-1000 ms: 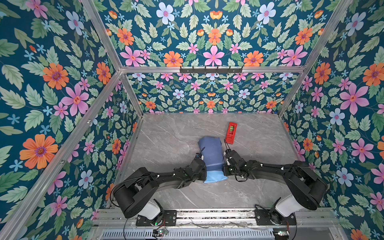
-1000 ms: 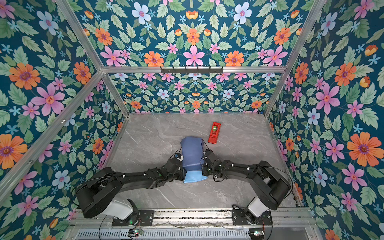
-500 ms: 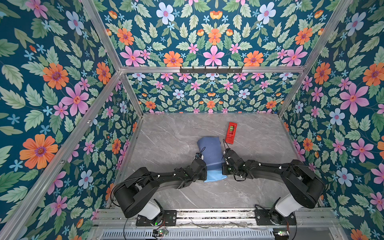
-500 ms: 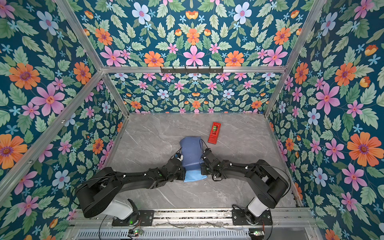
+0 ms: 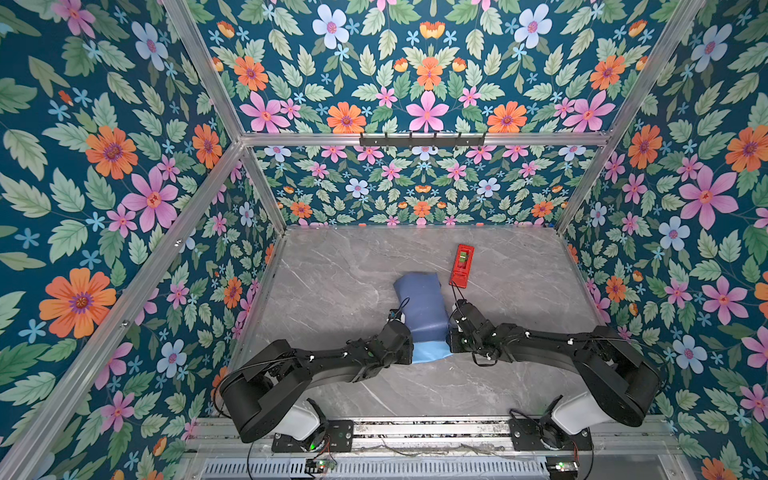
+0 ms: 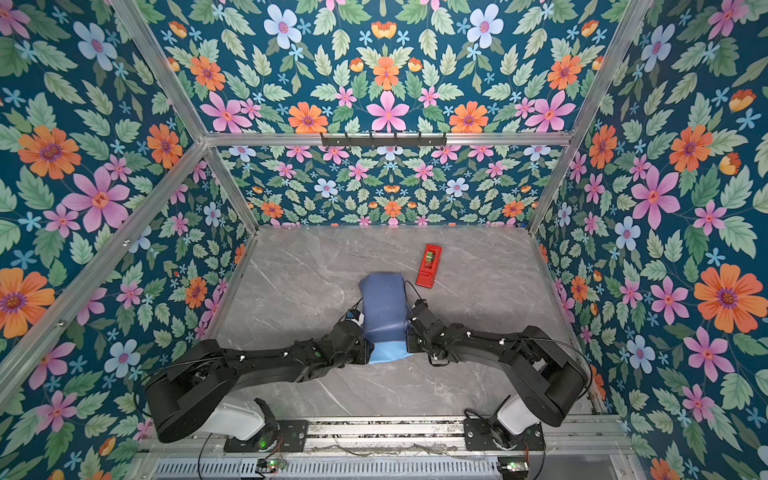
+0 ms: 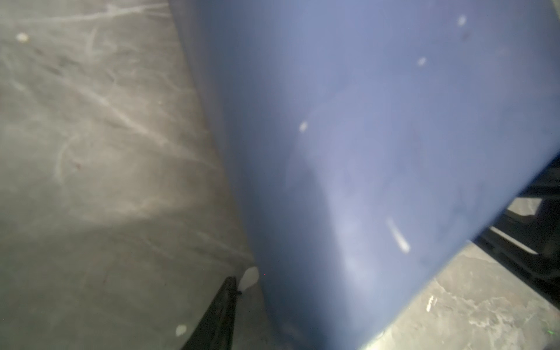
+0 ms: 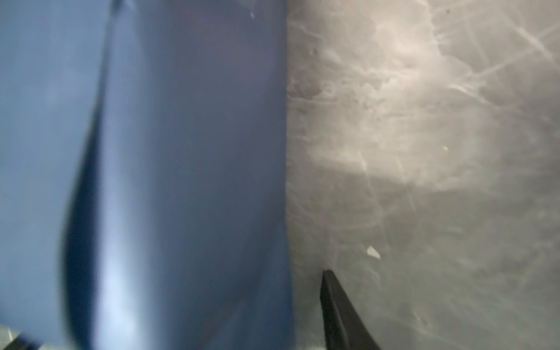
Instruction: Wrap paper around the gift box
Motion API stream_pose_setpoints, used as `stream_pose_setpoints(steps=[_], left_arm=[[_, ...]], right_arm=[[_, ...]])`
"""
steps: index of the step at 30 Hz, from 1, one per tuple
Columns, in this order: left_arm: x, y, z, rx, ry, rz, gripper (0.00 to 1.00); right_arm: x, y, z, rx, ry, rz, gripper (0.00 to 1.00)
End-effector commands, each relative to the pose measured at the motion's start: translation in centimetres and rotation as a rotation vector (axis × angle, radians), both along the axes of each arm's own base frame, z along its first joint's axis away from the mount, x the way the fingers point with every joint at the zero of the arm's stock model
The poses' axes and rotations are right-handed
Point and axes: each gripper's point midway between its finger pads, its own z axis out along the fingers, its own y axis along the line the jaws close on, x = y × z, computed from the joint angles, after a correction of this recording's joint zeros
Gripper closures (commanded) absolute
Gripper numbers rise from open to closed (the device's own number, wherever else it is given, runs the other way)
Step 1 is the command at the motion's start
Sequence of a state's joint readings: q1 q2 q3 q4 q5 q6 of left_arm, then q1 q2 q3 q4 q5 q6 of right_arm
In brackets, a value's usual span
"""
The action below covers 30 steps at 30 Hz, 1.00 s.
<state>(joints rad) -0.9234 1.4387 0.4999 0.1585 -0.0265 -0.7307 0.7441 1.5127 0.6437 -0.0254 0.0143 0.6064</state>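
The paper (image 5: 419,305) (image 6: 383,303) lies folded round a flat oblong on the middle of the floor, slate-blue face up. A light-blue flap (image 5: 430,354) (image 6: 388,353) sticks out at its near end. The gift box is hidden inside it. My left gripper (image 5: 409,347) (image 6: 366,348) is at the near left corner and my right gripper (image 5: 451,338) (image 6: 409,338) at the near right corner. In each wrist view one black finger (image 7: 224,312) (image 8: 336,309) stands off the paper's edge with bare floor between. The paper (image 7: 363,151) (image 8: 181,181) covers the other finger.
A narrow red tape dispenser (image 5: 462,266) (image 6: 430,266) lies just beyond the parcel's far right corner. The grey marble floor (image 5: 332,282) is fenced by floral walls on three sides. The arm bases sit on the rail at the near edge.
Both arms stay at the parcel's near end; the right wrist has crept slightly farther along its side. The parcel and the flap lie as before.
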Motion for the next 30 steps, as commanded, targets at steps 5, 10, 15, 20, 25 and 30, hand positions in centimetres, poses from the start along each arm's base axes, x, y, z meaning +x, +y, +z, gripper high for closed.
stream_pose_setpoints(steps=[5, 10, 15, 20, 25, 30], left_arm=[[-0.4, -0.2, -0.6, 0.016, 0.019, 0.008, 0.71], [-0.3, -0.4, -1.4, 0.037, 0.031, 0.014, 0.81], [-0.2, -0.5, -1.6, 0.048, 0.032, 0.02, 0.89], [-0.2, -0.7, -1.7, 0.046, 0.036, 0.021, 0.96], [-0.4, -0.6, -1.9, 0.051, 0.042, 0.023, 1.0], [-0.6, -0.6, -1.9, 0.053, 0.045, 0.019, 0.99]], right_arm=[[-0.5, -0.6, -0.4, -0.021, 0.019, -0.014, 0.71], [-0.2, -0.5, -0.7, -0.033, 0.021, -0.015, 0.82], [0.0, -0.4, -1.1, -0.038, 0.024, -0.017, 0.89], [0.2, -0.2, -1.2, -0.034, 0.025, -0.02, 0.95], [-0.2, -0.8, -1.0, -0.05, 0.028, -0.021, 0.85], [-1.4, -1.8, -0.3, -0.054, 0.027, -0.006, 0.7]])
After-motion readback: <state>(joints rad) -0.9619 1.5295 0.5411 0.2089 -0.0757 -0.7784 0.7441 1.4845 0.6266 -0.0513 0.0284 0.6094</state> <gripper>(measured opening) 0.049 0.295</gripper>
